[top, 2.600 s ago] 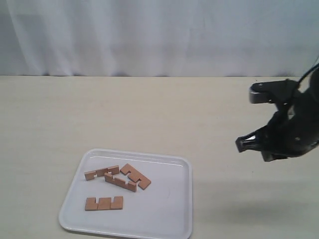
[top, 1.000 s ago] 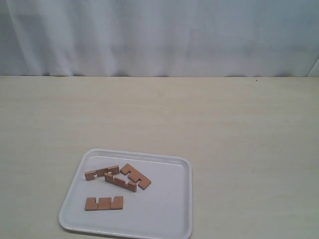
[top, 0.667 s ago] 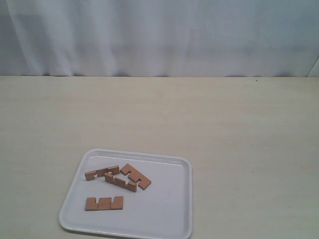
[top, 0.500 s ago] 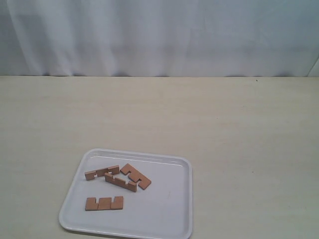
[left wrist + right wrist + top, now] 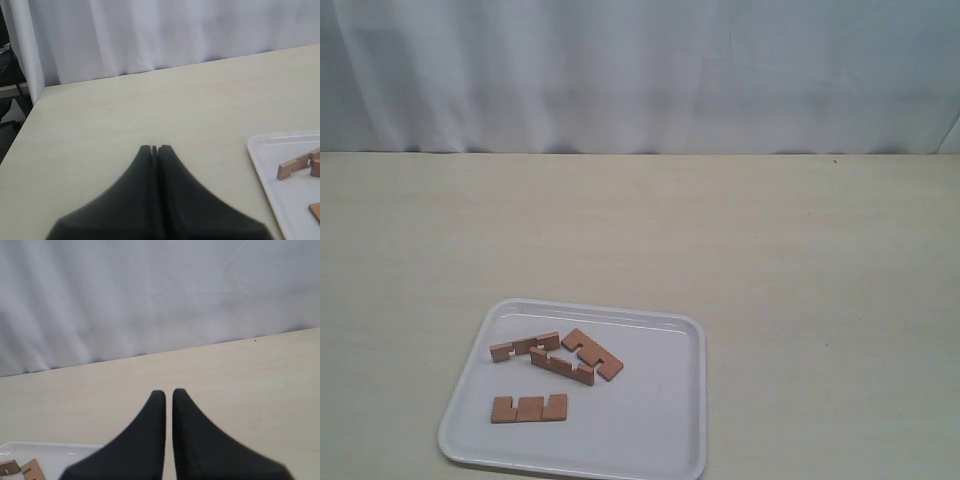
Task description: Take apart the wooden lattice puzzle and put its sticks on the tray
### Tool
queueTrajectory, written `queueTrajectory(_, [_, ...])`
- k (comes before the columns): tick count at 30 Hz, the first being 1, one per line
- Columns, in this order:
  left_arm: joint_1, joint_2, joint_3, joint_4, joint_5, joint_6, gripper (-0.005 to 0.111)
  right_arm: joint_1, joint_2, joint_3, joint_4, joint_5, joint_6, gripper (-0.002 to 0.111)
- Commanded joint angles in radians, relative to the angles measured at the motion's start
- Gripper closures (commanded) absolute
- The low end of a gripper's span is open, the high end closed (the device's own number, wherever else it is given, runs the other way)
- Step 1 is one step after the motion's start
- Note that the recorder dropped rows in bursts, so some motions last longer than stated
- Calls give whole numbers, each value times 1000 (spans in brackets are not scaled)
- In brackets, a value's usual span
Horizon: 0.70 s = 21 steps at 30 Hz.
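The exterior camera looks down over the table toward a white curtain. Both wrist cameras sit low, facing that curtain; all three see the tray.

Table: pale cream top, faint wood grain, matt finish, filling the exterior view from 3 through 6 to 9 o'clock.
Curtain: white cloth with soft vertical folds, hung along the table's far edge at 12 o'clock.
Speck: small and dark, on the tabletop toward 2 o'clock, close to the curtain.
Light: soft, even, weak shadows.
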Motion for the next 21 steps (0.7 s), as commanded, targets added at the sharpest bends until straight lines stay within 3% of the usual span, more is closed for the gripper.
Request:
queueTrajectory(1, [0, -1, 1, 1, -5, -8, 107, 0, -5, 2, 9, 44, -12, 104])
queueTrajectory(11, [0, -1, 1, 1, -5, -8, 107, 0, -5, 2, 71, 189, -145, 104])
queueTrajectory(21, [0, -1, 1, 1, -5, -8, 107, 0, -5, 2, 71, 190, -150, 104])
